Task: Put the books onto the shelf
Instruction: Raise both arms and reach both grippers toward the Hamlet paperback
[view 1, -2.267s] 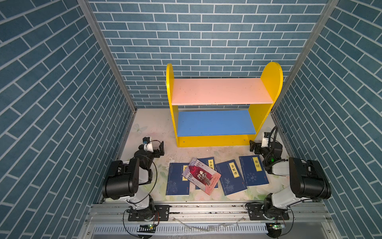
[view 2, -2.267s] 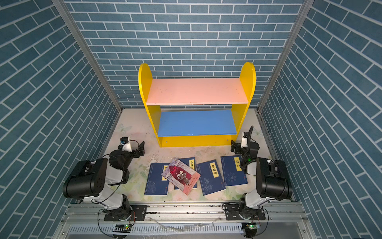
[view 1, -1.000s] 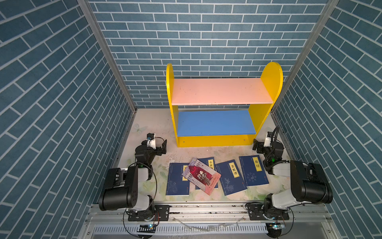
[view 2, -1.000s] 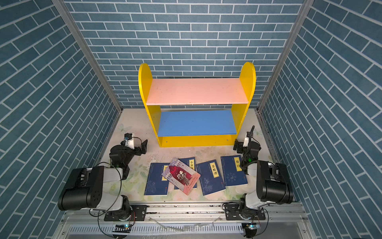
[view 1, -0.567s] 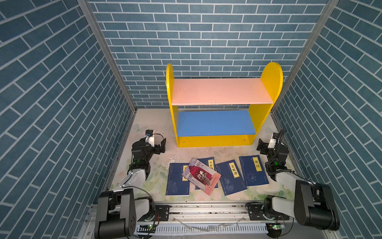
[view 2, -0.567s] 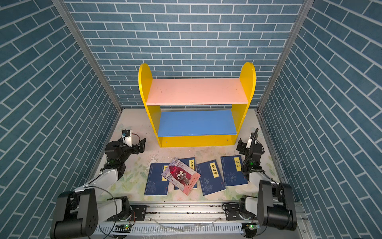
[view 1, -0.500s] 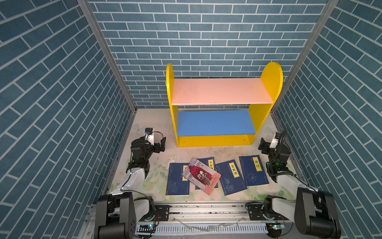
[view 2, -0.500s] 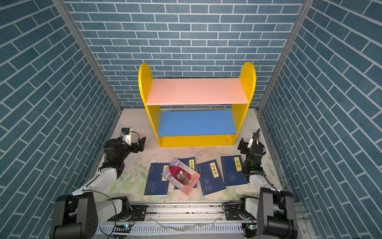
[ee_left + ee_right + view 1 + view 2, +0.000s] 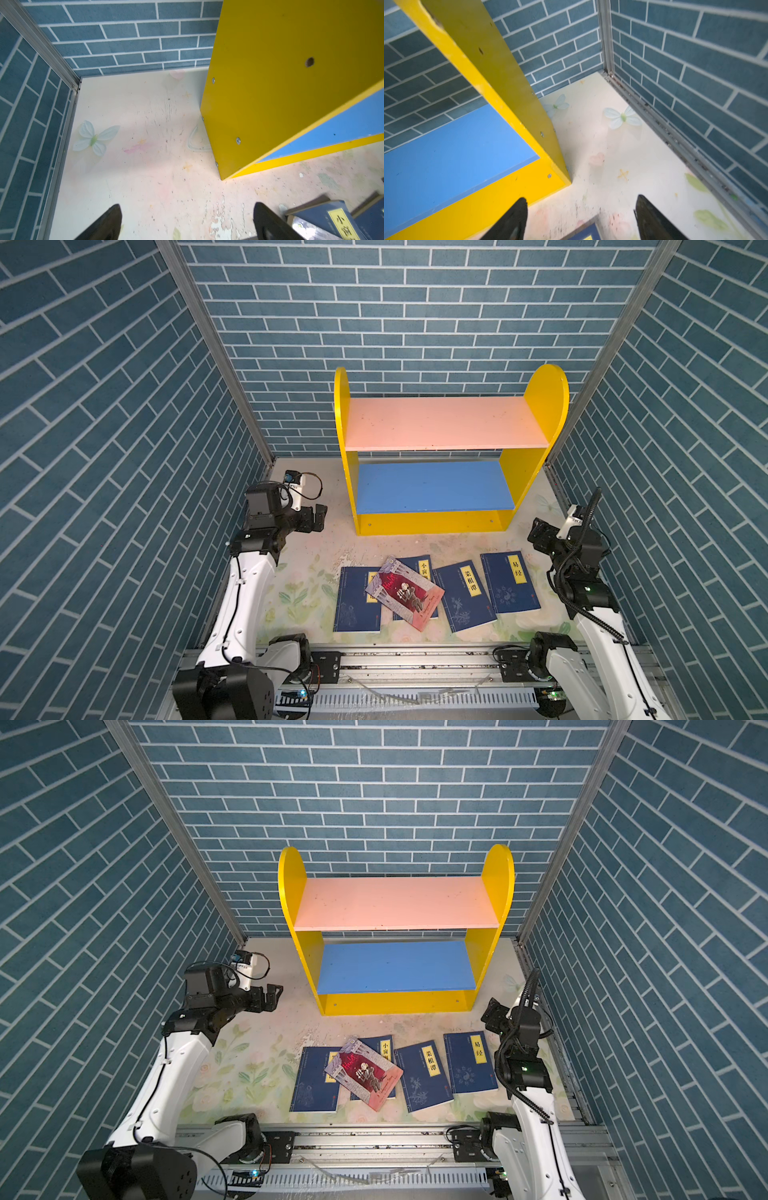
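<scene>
Several books lie flat in a row on the table in front of the shelf (image 9: 440, 423) in both top views. Navy ones with yellow labels (image 9: 509, 580) (image 9: 424, 1073) flank a grey-and-red one (image 9: 405, 593) (image 9: 365, 1073) that rests askew on two of them. Both shelf boards are bare. My left gripper (image 9: 318, 518) (image 9: 187, 205) hovers open and empty left of the shelf's yellow side panel (image 9: 270, 93). My right gripper (image 9: 538, 533) (image 9: 581, 198) hangs open and empty by the shelf's right front corner, above the far corner of the rightmost book (image 9: 583, 232).
Blue brick walls (image 9: 124, 448) close in the left, back and right sides, close to both arms. A metal rail (image 9: 415, 664) runs along the table's front edge. The floral table top (image 9: 307, 572) shows between the left arm and the books.
Both arms have unfolded, carrying the grippers up, the right one also away from the shelf. The right jaws stand slightly narrower than before. The books have not moved.
</scene>
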`<state>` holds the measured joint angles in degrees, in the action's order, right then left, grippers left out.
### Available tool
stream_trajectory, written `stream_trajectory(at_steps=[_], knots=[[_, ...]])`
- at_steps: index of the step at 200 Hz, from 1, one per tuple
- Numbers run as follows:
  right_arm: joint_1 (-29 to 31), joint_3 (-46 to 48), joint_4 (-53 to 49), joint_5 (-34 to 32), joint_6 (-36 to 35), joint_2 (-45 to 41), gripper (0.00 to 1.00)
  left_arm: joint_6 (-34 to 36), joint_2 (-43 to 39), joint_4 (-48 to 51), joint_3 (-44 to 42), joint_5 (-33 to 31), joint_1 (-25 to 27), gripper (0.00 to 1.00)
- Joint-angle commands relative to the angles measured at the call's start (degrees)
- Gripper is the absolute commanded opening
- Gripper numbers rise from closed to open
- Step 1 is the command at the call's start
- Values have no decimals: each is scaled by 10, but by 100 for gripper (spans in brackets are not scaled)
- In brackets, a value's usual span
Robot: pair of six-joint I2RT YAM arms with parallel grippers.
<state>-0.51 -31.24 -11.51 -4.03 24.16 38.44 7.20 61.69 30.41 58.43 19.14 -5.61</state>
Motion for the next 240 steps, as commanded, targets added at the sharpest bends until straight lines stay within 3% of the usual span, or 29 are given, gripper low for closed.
stream_trajectory(at_steps=[1,64,109,141,173,201,218,240], knots=[[11,-5,-97,47,63,-23,79,-6,-12,132,45,16,0,100],[72,-22,-196,135,91,-62,73,-84,23,185,88,121,0,100],[149,-55,-239,170,75,-40,73,-143,-14,83,-16,237,1,100],[221,-79,-255,166,55,-21,73,-150,-28,45,-48,284,2,100],[288,-88,-218,190,54,22,73,-165,-28,20,-62,257,10,100],[373,-107,-206,179,35,97,73,-90,-56,10,-72,82,73,100],[410,-108,-179,175,33,123,73,-79,-57,6,-78,97,84,100],[421,-95,-130,192,36,131,74,-64,-35,52,-58,69,130,100]])
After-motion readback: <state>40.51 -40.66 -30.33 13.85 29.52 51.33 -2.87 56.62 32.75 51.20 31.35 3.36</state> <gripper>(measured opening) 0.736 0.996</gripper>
